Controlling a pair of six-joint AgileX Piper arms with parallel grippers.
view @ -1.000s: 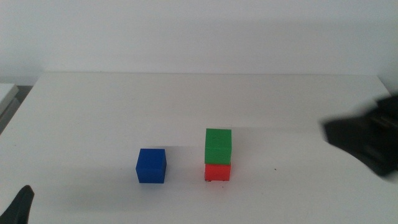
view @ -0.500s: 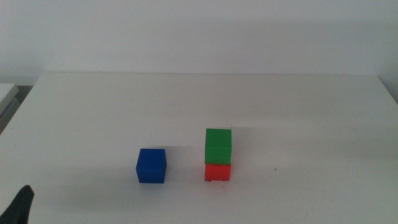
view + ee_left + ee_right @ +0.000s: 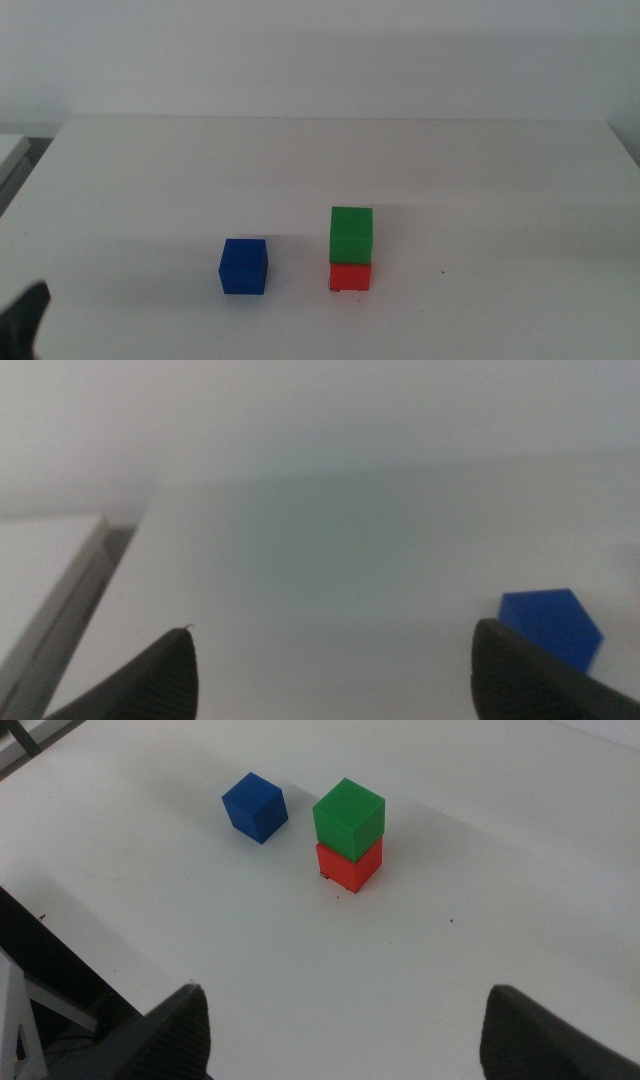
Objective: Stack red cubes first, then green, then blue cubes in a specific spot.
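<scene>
The left gripper is held well above the white table near its front left corner, its two dark jaws spread wide with nothing between them; in the middle view only a dark tip of it shows at the bottom left edge. The blue cube lies just ahead of one of its jaws, apart from it, turned so that an edge faces the left wrist camera.

The right gripper is out of the middle view. Its own camera shows its jaws also spread wide and empty, held well back from the cubes and above the table.

In the middle view the red cube sits flat on the table, right of centre and toward the front. The green cube rests squarely on top of it, sides roughly lined up, so the pair stands as a short upright column. The blue cube sits on the table to the left of this stack, near it but with a clear gap, flat on one face. A small dark speck marks the table to the right of the stack.

There are no containers in view. The cubes have equal sides and so no long axis.
</scene>
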